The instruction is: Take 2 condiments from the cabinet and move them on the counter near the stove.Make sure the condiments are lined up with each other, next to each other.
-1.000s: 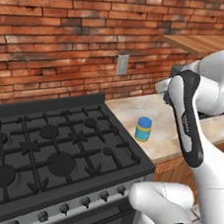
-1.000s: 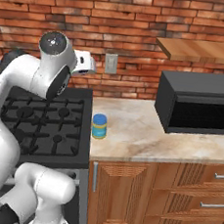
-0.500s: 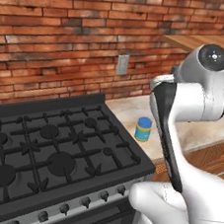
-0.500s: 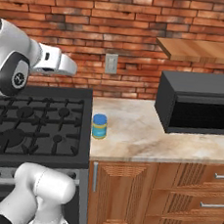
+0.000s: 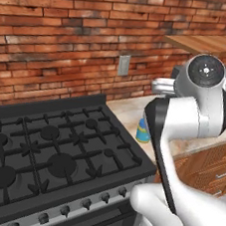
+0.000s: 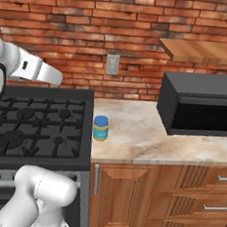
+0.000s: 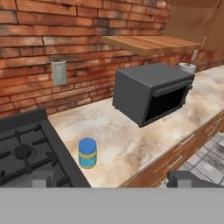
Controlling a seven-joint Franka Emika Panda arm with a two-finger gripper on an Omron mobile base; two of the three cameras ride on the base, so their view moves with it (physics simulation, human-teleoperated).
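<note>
Brick-walled kitchen; beige counter (image 6: pixel 147 139) between the stove (image 6: pixel 34 126) and the microwave (image 6: pixel 201 103).

Jar (image 6: pixel 101 128) upright on the counter, right beside the stove's edge, nothing touching it. In the left base view it is partly hidden behind the arm. It has not shifted over the last second.

The arm has. A second ago it hung over the counter near the jar; now it has drawn back and to the left, a little lower. Gripper (image 7: pixel 109 181) empty, tips spread to full width at the bottom of the hand view, looking down on jar (image 7: pixel 87 152), microwave, paper towel roll (image 7: pixel 188 68) beyond.

Reading: first condiment looks placed and released. Second bottle not on the counter yet; next call is a return to the cabinet. Leave the spot just beside the jar free so the two can line up.
</note>
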